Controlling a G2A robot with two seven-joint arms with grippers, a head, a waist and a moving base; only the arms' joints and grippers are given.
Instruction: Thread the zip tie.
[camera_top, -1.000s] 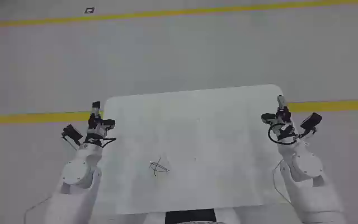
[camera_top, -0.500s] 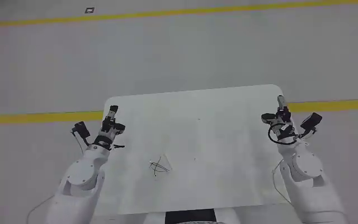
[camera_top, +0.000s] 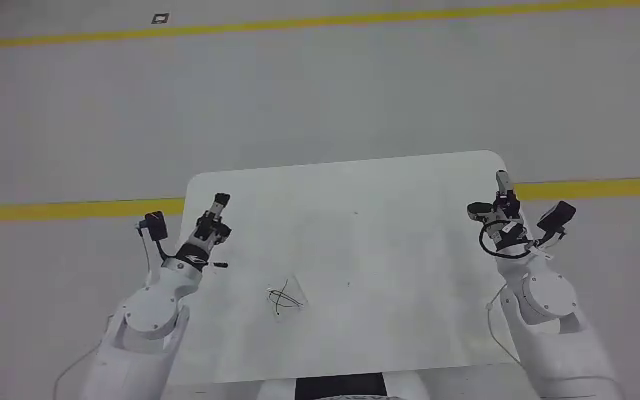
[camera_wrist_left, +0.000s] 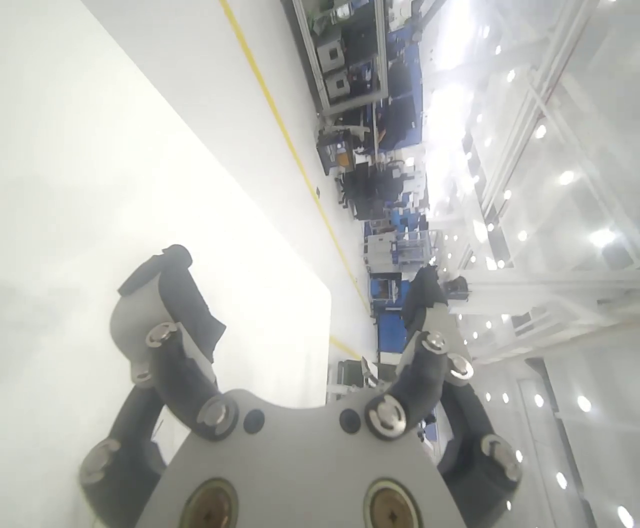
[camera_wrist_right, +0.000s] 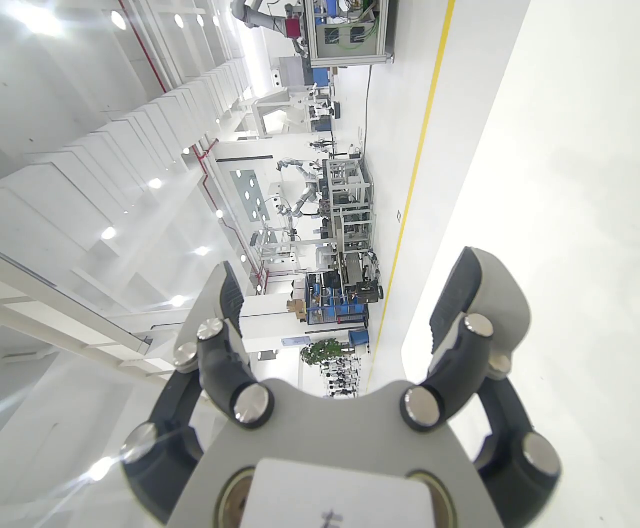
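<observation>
Left side first. The left gripper (camera_top: 217, 207), black fingers on a grey metal plate, sat off the worktop's left edge a second ago. It has since swung inward and now hangs just inside that edge, near the far left corner. Its fingers (camera_wrist_left: 185, 300) are spread wide with nothing between them.

The plain white worktop (camera_top: 400, 230) has rounded corners. The thin black plastic zip tie (camera_top: 284, 298) lies on it in a loose crossed loop near the near edge, left of centre. It has not shifted across the three top views, and it is clear of the left gripper, which is nearer to it than before.

At the right edge, toward the far right corner, the right gripper (camera_top: 503, 186) has not budged. Its jaws stand apart and are empty.

You can take it that the approach has begun and nothing more: no pickup, no threading (tail and head are too fine to tell apart from above). I judge the left arm must next descend on the tie.
</observation>
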